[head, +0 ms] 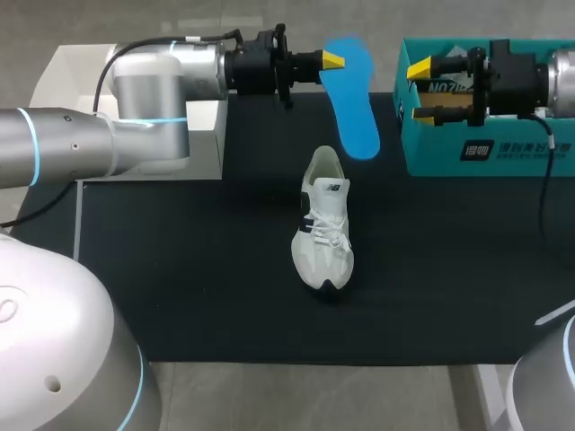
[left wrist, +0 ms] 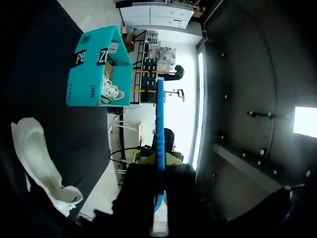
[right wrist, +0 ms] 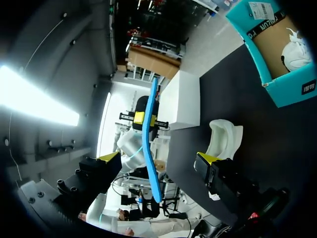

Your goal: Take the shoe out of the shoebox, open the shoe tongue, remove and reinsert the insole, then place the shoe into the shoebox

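- shoe (head: 325, 224) upright on the black surface (head: 180, 269), long axis far-to-near, toe toward the robot, heel opening toward the far edge
- blue insole (head: 352, 99) in the air beyond the heel, roughly in line with the shoe; left jaws clamped near its far end
- right jaws apart, empty, over the teal shoebox (head: 503, 148)
- shoebox cut off at the right and partly hidden by the right arm; left fingertips visible in the left wrist view

Shoe (head: 323, 224): dark logo (head: 331, 187) on its side.
Shoebox (head: 431, 157): black printed label (head: 517, 150) on its near wall, two o'clock from the shoe.
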Motion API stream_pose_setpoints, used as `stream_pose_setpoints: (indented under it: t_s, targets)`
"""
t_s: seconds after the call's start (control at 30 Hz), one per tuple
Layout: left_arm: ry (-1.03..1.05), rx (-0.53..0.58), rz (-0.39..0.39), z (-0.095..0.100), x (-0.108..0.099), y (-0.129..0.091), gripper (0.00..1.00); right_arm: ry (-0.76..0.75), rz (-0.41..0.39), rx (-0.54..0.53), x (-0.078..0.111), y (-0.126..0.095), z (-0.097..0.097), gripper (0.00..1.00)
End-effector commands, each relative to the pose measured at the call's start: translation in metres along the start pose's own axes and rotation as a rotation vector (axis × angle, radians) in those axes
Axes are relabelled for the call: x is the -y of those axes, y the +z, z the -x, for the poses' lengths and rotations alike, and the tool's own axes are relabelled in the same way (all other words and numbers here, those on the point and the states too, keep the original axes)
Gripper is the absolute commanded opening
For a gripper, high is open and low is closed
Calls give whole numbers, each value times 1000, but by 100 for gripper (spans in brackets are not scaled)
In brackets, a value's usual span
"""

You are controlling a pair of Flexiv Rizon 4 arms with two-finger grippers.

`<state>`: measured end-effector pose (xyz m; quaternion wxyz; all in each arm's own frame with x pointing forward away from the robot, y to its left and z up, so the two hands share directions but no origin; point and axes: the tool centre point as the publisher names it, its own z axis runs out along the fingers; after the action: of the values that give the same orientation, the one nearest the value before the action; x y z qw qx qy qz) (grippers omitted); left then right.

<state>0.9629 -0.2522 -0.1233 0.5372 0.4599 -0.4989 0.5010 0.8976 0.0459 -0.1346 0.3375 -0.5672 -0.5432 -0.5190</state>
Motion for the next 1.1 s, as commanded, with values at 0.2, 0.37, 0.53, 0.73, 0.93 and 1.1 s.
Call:
stream_pose_setpoints:
  t_s: [0.2,0.37,0.53,0.73,0.93,1.1]
  targets:
    - [414,158,-8,-28,-1,-10,0,1,0,2,-1,2,0,100]
    - [589,160,-59,-37,-4,-17,0,1,0,2,-1,2,0,100]
    - [506,68,-85,-42,-4,-22,0,1,0,2,-1,2,0,100]
    - [506,68,-85,-42,-4,-22,0,1,0,2,-1,2,0,100]
    - [690,114,-59,-42,-5,-20,0,1,0,2,-1,2,0,100]
    - [1197,181,-102,-38,-4,-20,0,1,0,2,-1,2,0,100]
